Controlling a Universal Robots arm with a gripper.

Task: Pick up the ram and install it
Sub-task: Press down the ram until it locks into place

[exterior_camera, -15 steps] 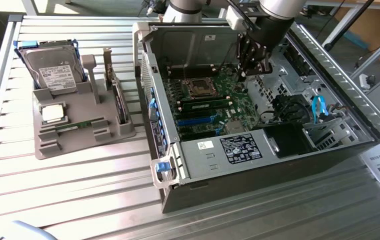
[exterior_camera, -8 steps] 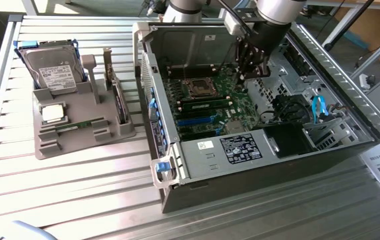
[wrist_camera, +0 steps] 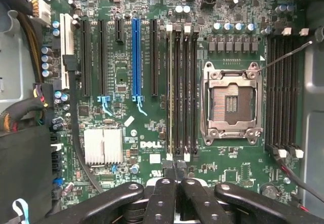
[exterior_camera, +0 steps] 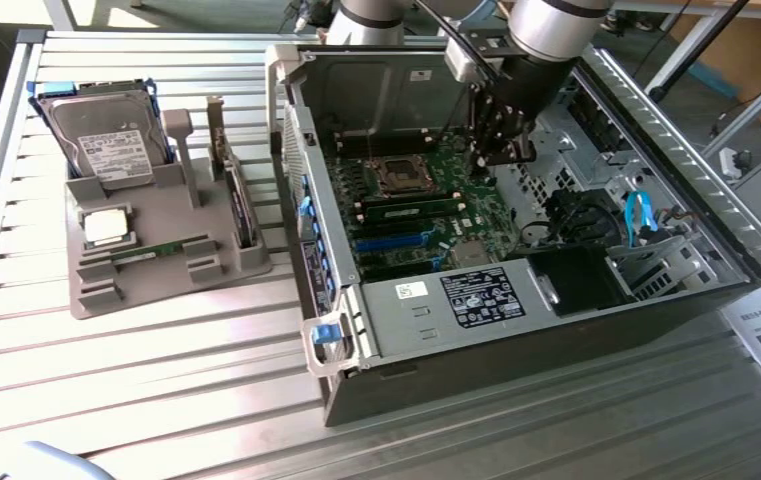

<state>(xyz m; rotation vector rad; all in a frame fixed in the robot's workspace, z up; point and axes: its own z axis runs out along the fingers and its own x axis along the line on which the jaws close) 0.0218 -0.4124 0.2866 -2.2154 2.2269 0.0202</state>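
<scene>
A silver-grey round arm (exterior_camera: 560, 22) sits above the claw (wrist_camera: 176, 173), which is black with jointed links and round pins.

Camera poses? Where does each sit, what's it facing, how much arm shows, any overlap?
Exterior view: off the arm, high, angled down on the open computer case and parts holder; arm and gripper reach into the case.
Wrist view: on the wrist, squarely facing the motherboard; shut jaws in the foreground.
Shared: processor socket, memory slots.
</scene>
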